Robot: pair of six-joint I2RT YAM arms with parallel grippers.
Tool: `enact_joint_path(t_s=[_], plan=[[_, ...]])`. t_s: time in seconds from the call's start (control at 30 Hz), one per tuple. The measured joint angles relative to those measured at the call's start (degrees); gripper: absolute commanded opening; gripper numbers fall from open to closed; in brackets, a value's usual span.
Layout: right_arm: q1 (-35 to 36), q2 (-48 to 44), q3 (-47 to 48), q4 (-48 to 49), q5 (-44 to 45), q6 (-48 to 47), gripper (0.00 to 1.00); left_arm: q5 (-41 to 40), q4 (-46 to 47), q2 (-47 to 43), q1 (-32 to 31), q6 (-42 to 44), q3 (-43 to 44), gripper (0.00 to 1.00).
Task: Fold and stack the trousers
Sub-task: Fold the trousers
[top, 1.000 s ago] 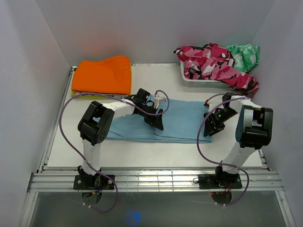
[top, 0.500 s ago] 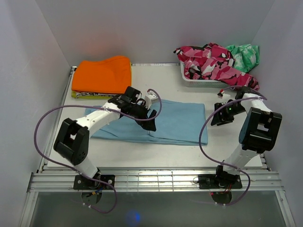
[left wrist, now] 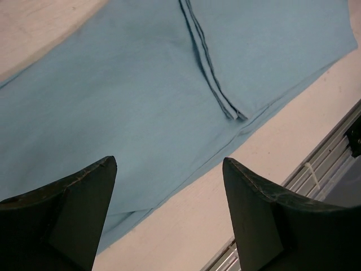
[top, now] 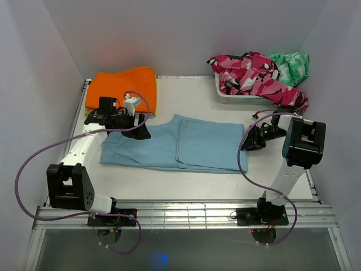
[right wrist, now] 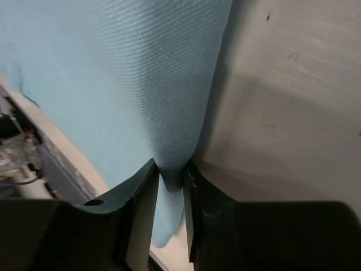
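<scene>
— One fold in, I'd judge. Trousers (top: pixel 186 144) lie flat mid-table (top: pixel 186 180), long side running left to right. A doubled edge crosses the middle, and the right half looks two layers thick.

— Stacked anywhere?

— No. Orange garment (top: pixel 121 89) sits folded at the far left corner. The blue cloth's left end is near it, not on it. Pink camouflage garment (top: pixel 254 73) spills over the basket (top: pixel 237 97) at far right, well apart from the work.

— Tools?

— Left gripper (top: pixel 140 131) hangs over the left end of the trousers, jaws wide, nothing between them. Its wrist view shows only cloth below and the layered edge beyond. Right gripper (top: pixel 252 141) is at the right-hand edge, jaws narrow. Its wrist view shows a ridge of blue cloth pinched between them, so it has hold of that edge.

— What's left, then?

— My estimate: the piece is too long for a stack as it lies. It wants at least one more fold across, probably the right edge carried leftward. Then the bundle must be lifted and set on a pile, and the orange one is the likely spot. Roughly the first half is done. Folding is unfinished and stacking not begun.

— Risk?

— A single-side pinch may drag the layers askew.
</scene>
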Motion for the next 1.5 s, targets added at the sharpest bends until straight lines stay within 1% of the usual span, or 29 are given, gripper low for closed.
enact_joint_path(t_s=[0.03, 0.07, 0.1, 0.27, 0.4, 0.5, 0.57, 0.6, 0.7, 0.8, 0.83, 0.93, 1.03, 1.17, 1.27, 1.3, 1.37, 1.4, 1.5], plan=[[0.11, 0.61, -0.17, 0.35, -0.7, 0.02, 0.2, 0.11, -0.35, -0.55, 1.7, 0.13, 0.0, 0.87], [0.22, 1.16, -0.39, 0.76, -1.16, 0.26, 0.1, 0.44, -0.68, -1.07, 3.34, 0.31, -0.02, 0.87], [0.22, 1.62, -0.57, 0.96, -1.84, 0.55, 0.08, 0.72, -0.94, -1.62, 4.66, 0.48, -0.02, 0.87], [-0.68, 2.01, -0.55, 0.42, -2.69, 0.02, 0.08, 2.19, -2.82, -3.04, 13.16, 1.86, -0.11, 0.87], [-4.17, 0.55, 0.07, -4.2, -1.49, -3.48, 0.08, 2.27, -3.98, -3.04, 20.11, 3.63, -1.97, 0.91], [-8.48, -1.6, 3.32, -9.53, 0.57, -7.15, 0.08, 2.12, -5.27, -2.93, 24.57, 5.2, -3.85, 0.91], [-11.08, -3.02, 7.26, -13.07, 2.23, -9.86, 0.08, 1.9, -5.84, -2.54, 26.51, 6.43, -4.98, 0.92], [-12.11, -3.74, 9.2, -14.34, 2.84, -11.17, 0.08, 1.84, -5.81, -2.12, 27.04, 7.06, -5.62, 0.97], [-13.6, -5.53, 14.29, -18.58, 3.72, -14.56, 0.08, 2.54, -5.44, -0.46, 27.12, 8.39, -7.63, 0.98], [-13.22, -6.19, 17.33, -22.47, 2.23, -16.52, 0.08, 4.15, -4.76, 2.29, 26.43, 8.7, -9.01, 0.97], [-13.0, -6.19, 18.1, -23.89, 1.07, -16.85, 0.08, 4.66, -4.39, 3.54, 26.01, 8.61, -9.11, 0.92], [-11.76, -6.19, 18.64, -26.34, -2.1, -16.87, 0.08, 6.29, -2.38, 6.93, 24.02, 7.58, -9.42, 0.82], [-9.62, -6.49, 18.67, -27.28, -5.64, -15.91, 0.08, 7.63, 0.85, 9.55, 21.31, 5.81, -9.88, 0.82], [-4.24, -8.7, 18.49, -25.4, -9.14, -11.45, 0.08, 8.48, 5.27, 12.83, 18.34, 2.62, -10.95, 0.86], [0.57, -12.07, 17.51, -21.9, -10.86, -6.75, 0.08, 8.46, 7.93, 14.8, 17.2, -0.15, -11.65, 0.72], [2.14, -13.11, 17.2, -20.68, -11.28, -5.18, 0.08, 8.55, 8.7, 15.32, 17.09, -1.11, -11.63, 0.63], [5.33, -14.78, 16.55, -17.75, -11.87, -1.77, 0.08, 8.31, 10.36, 16.55, 17.07, -2.67, -11.5, 0.51], [6.84, -15.3, 16.22, -16.31, -12.11, -0.09, 0.08, 8.52, 11.04, 17.35, 17.07, -3.3, -11.45, 0.36], [10.99, -15.67, 15.1, -11.58, -12.61, 4.76, 0.08, 8.61, 12.76, 19.41, 16.92, -4.68, -11.45, 0.16]])
